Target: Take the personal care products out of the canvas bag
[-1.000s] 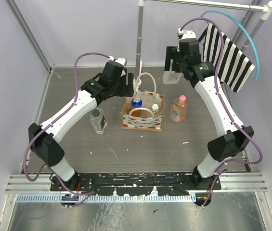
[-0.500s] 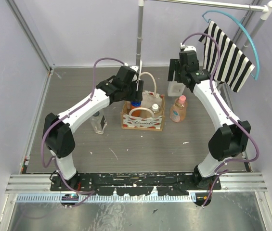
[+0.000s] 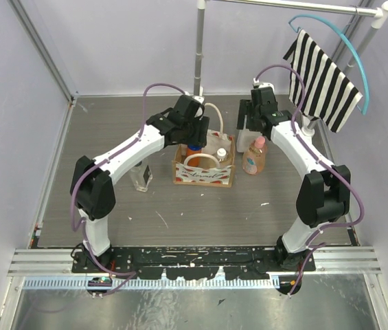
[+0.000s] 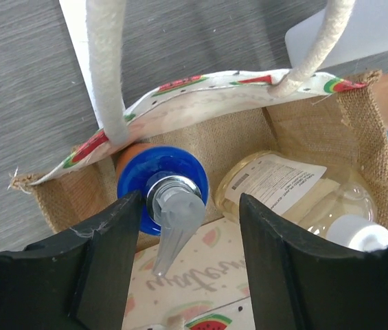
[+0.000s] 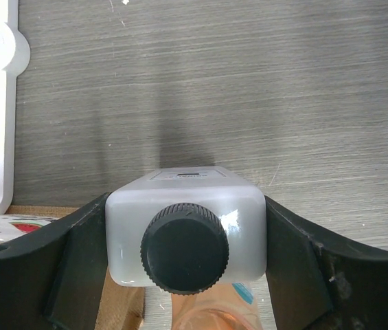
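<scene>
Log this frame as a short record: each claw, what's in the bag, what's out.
left claw: open, straddling blue-capped bottle inside canvas bag
right claw: shut on translucent white bottle
in bag: blue-capped bottle, white-capped bottle
standing outside bag: peach bottle, clear square bottle

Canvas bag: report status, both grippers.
Left gripper open, straddling blue-capped bottle inside canvas bag. Right gripper shut on dark-capped bottle, outside bag. White-capped bottle standing in bag. Rope handle against blue cap.
</scene>
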Robot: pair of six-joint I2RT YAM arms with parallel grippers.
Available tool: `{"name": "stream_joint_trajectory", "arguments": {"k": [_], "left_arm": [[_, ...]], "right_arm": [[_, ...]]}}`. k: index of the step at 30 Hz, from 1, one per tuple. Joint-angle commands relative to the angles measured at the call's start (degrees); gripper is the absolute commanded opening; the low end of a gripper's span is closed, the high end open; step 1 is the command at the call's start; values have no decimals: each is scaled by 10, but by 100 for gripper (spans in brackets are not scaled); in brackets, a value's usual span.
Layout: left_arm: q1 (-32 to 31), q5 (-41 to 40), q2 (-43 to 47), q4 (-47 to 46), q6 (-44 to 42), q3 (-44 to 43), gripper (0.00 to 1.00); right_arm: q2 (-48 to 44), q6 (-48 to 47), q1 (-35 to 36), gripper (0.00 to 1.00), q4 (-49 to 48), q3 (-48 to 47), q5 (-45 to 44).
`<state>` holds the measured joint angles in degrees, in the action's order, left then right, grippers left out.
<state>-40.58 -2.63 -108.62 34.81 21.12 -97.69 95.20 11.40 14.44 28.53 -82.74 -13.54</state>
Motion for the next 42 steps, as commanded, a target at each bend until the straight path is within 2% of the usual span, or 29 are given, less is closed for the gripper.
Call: {"name": "stream_joint_trajectory", "arguments": {"k": [1,9,22,29,42], "left_arm": [[-13,-11,-32,40,-9,-26,66],[-45,-148,-19,83,-29,-28,72],[-52,-207,-50,136,-16,-51,71],[-53,-206,-29,102,-18,-30,74],[-53,-190,-82,60,-37,-52,77]], "right_arm": [[-18,15,-2,31,-101,-12,5],[-15,19,-3,32,-106,8,27],[-8,21,-3,33,-107,14,35],[-7,21,-2,34,-106,19,36],[-6,23,-3,36,-106,19,43]]}}
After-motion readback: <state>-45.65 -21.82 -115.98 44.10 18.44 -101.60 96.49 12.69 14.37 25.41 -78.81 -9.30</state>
